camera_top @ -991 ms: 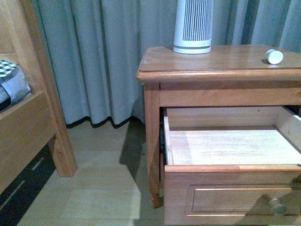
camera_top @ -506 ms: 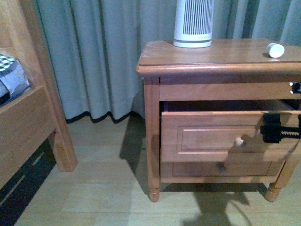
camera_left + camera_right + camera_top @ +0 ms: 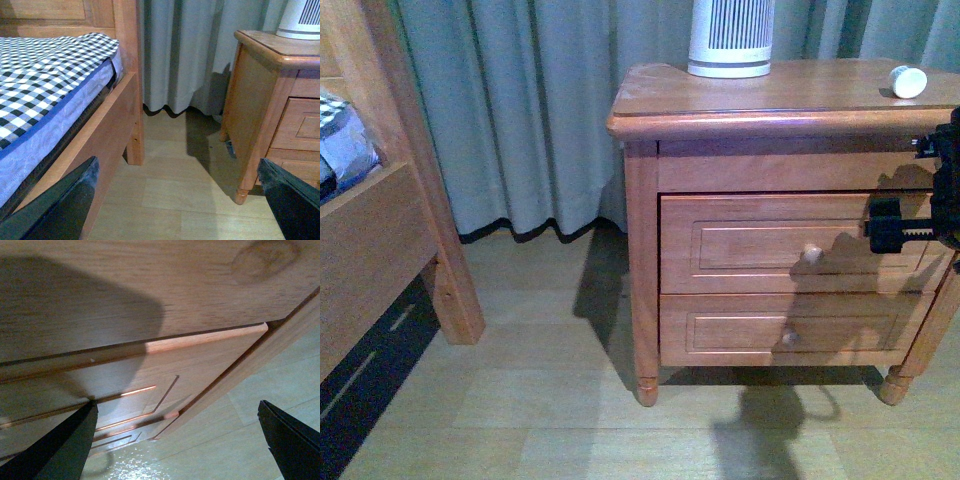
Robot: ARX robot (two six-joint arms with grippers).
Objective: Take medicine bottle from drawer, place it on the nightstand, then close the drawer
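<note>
The small white medicine bottle (image 3: 907,81) lies on its side on the nightstand (image 3: 760,95) top, at the right. The upper drawer (image 3: 790,243) is shut flush, its round knob (image 3: 811,254) showing. My right gripper (image 3: 898,228) is open and empty, close in front of the drawer's right end; in the right wrist view its fingers (image 3: 57,447) frame the drawer panel (image 3: 115,375) from very near. My left gripper (image 3: 185,197) is open and empty, held higher than the nightstand top, back from the gap between the bed and the nightstand (image 3: 270,90).
A tall white slatted device (image 3: 731,38) stands at the back of the nightstand top. The lower drawer (image 3: 790,335) is shut. A wooden bed frame (image 3: 380,230) with a checked mattress (image 3: 45,75) stands at the left. Grey curtains (image 3: 520,110) hang behind. Wood floor (image 3: 550,410) lies between.
The upper drawer went from wide open to fully shut. My right gripper came into view at its right end. The nightstand sits slightly higher in the view.
</note>
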